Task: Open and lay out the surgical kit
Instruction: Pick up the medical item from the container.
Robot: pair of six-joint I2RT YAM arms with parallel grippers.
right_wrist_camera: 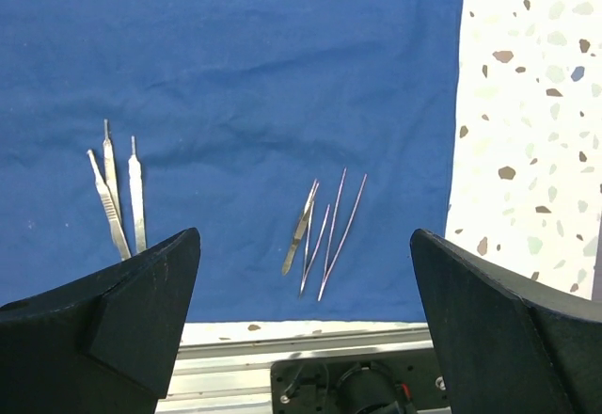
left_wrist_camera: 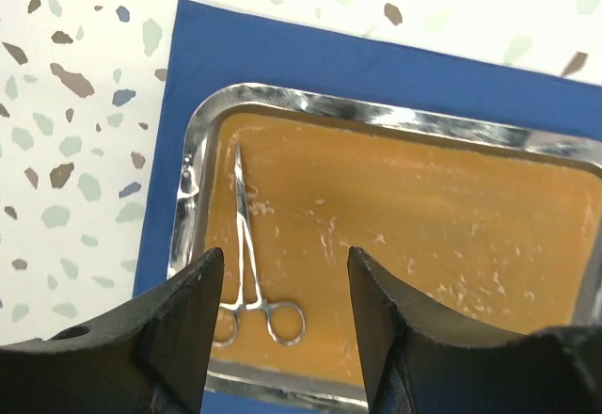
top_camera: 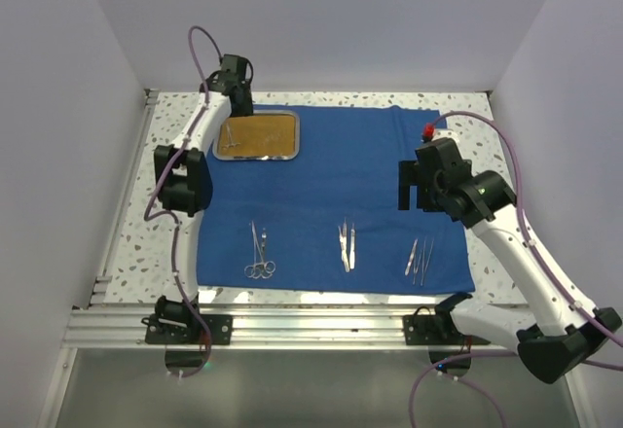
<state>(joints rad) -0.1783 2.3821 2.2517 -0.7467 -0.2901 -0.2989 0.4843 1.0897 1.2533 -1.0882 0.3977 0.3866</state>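
Note:
The royal-blue cloth [top_camera: 360, 170] lies spread flat on the table. The steel tray [top_camera: 289, 126] with orange-brown base sits on its far left corner and holds one ring-handled forceps [left_wrist_camera: 246, 268]. On the cloth's near part lie ring-handled forceps [top_camera: 259, 251], scalpels [top_camera: 347, 244] and tweezers [top_camera: 420, 259]. My left gripper [left_wrist_camera: 284, 268] is open and empty, hovering over the tray's left end above the forceps. My right gripper [right_wrist_camera: 306, 245] is wide open and empty, above the tweezers [right_wrist_camera: 324, 230]; the scalpels [right_wrist_camera: 120, 193] lie to their left.
The speckled white table [top_camera: 136, 224] borders the cloth on both sides. An aluminium rail [top_camera: 292, 326] runs along the near edge with the arm bases. White walls enclose the left, back and right.

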